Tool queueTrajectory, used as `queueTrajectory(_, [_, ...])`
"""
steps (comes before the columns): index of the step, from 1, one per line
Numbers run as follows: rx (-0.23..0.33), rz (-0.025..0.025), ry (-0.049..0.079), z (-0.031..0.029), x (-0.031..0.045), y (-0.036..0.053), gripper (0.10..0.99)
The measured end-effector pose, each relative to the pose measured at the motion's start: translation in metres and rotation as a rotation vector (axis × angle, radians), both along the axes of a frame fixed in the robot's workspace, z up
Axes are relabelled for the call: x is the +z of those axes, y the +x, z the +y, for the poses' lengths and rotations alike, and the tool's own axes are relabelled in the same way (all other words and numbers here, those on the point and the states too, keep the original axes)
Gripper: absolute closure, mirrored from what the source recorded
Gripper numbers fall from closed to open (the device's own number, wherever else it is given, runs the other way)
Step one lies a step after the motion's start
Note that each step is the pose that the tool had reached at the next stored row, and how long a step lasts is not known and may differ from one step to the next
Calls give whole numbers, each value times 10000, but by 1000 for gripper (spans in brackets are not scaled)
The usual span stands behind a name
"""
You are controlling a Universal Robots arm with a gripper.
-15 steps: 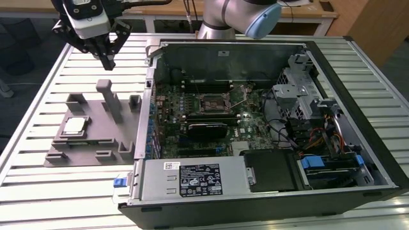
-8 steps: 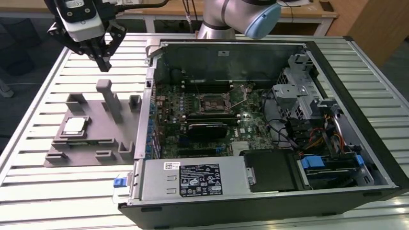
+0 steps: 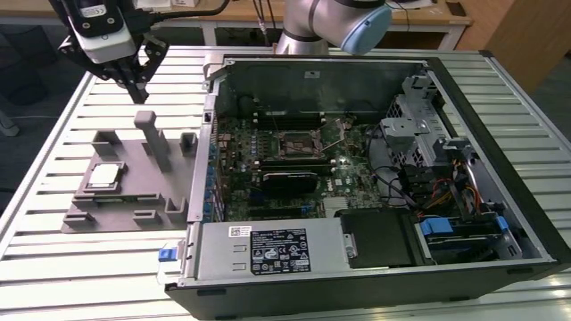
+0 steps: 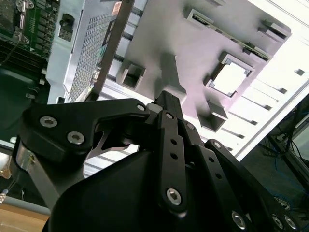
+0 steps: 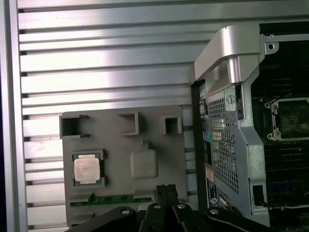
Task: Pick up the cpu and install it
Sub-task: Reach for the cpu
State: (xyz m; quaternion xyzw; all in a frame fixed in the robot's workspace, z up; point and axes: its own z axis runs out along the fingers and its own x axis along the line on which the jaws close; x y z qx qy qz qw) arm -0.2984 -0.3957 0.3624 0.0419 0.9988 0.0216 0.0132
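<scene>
The cpu (image 3: pixel 105 175) is a small square chip with a pale metal top. It lies flat in a recess of the grey tray (image 3: pixel 134 204) on the slatted table, at the exterior view's left. Both wrist views also show the cpu (image 5: pixel 87 169) (image 4: pixel 229 77) in the tray (image 5: pixel 120 145) (image 4: pixel 193 43). My gripper (image 3: pixel 138 93) hangs well above the tray. Its black fingers (image 5: pixel 165 191) (image 4: pixel 169 99) are shut with nothing between them. The silver-framed motherboard socket (image 3: pixel 297 144) (image 5: pixel 292 118) sits inside the open computer case.
The open computer case (image 3: pixel 375 167) takes up the exterior view's right, and its metal wall (image 5: pixel 231 121) stands right beside the tray. Upright posts (image 3: pixel 147 130) rise from the tray. A green-edged board (image 5: pixel 116 199) sits in a tray slot near the cpu.
</scene>
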Motion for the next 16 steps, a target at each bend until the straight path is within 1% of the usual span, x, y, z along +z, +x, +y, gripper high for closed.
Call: queueTrajectory(16, [-77,5,1,0,-124,-255,980])
